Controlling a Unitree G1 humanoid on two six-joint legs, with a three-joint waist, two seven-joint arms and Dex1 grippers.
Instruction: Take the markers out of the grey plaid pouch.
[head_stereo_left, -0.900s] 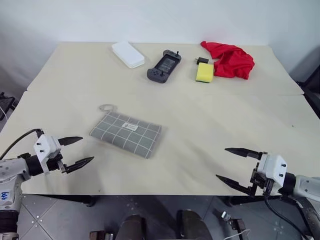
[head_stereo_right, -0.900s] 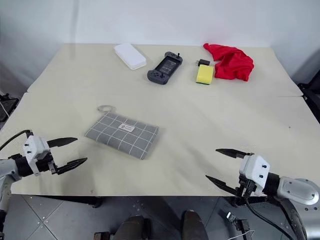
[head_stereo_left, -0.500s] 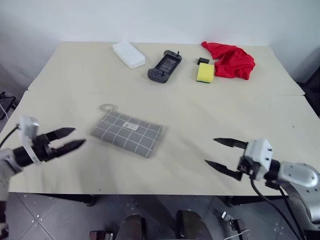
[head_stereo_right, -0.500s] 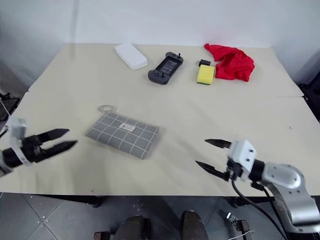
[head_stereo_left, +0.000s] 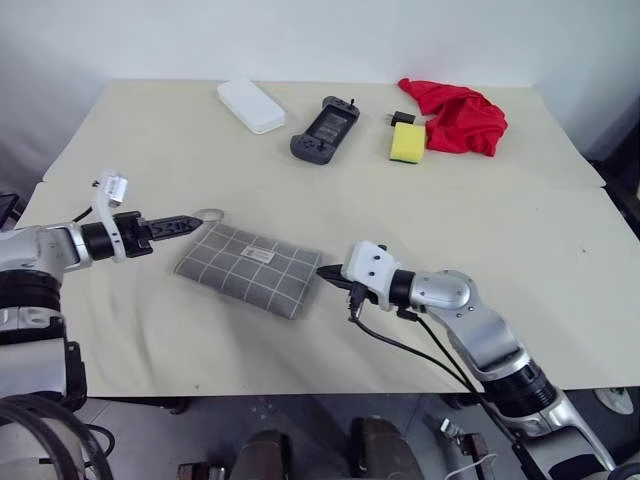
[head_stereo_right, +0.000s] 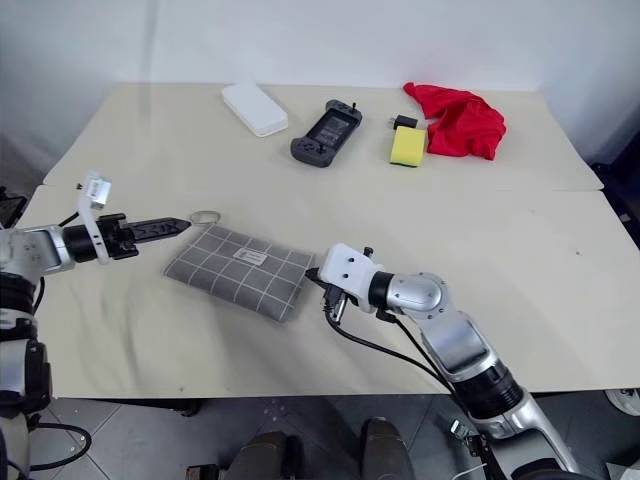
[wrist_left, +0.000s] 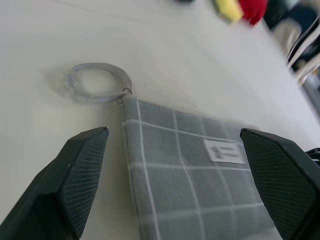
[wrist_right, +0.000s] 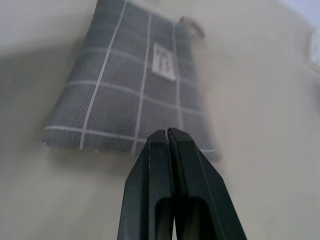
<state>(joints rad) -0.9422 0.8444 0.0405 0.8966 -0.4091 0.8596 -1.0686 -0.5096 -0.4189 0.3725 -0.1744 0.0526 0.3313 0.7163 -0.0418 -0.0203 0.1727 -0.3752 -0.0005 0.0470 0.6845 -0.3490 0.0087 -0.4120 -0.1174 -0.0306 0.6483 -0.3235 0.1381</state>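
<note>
Reaching from both sides, I have my two grippers at the grey plaid pouch (head_stereo_left: 250, 269), which lies flat and closed on the beige table (head_stereo_left: 480, 230), in its near left part, turned a little askew. My left gripper (head_stereo_left: 190, 224) points toward the far left corner of the pouch, and its fingers (wrist_left: 80, 170) are spread wide with nothing between them; in the left wrist view they stand on either side of that corner. The clear ring pull (wrist_left: 96, 82) of the zipper lies on the table just beyond this corner, attached to it by a small link. The white label (wrist_left: 225, 151) sits on the top face of the pouch. My right gripper (head_stereo_left: 330, 272) comes from the opposite side, and its two black fingers (wrist_right: 172, 190) are pressed together, holding nothing; the tips are just beside the right short edge of the pouch, and I cannot tell if they touch the fabric. I see no opening in the pouch. At the far side of the table, well apart from my arms, lie a white box (head_stereo_left: 252, 105), a dark game controller (head_stereo_left: 326, 131), a yellow sponge (head_stereo_left: 407, 143) and a red cloth (head_stereo_left: 460, 115) just beside the sponge
</note>
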